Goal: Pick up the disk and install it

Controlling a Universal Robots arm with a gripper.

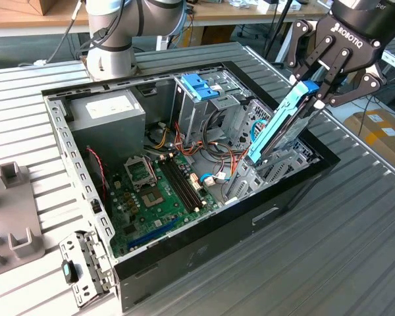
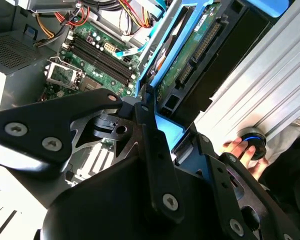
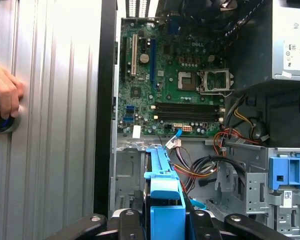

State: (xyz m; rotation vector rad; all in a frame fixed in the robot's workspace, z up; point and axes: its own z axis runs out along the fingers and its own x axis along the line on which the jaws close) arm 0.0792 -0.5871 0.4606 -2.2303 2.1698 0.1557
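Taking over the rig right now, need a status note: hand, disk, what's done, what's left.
Hand: shut on the disk, gripping its upper end.
Disk: steeply tilted. Its lower end is down at the drive bay, on the exterior view's right side of the open case. Its upper end stands well above the case rim.
Done: the disk is picked up and is at the bay.
Left: the disk is not seated or lying flat in the bay.
Note: a person's fingers rest on a round button on the table beside the case.
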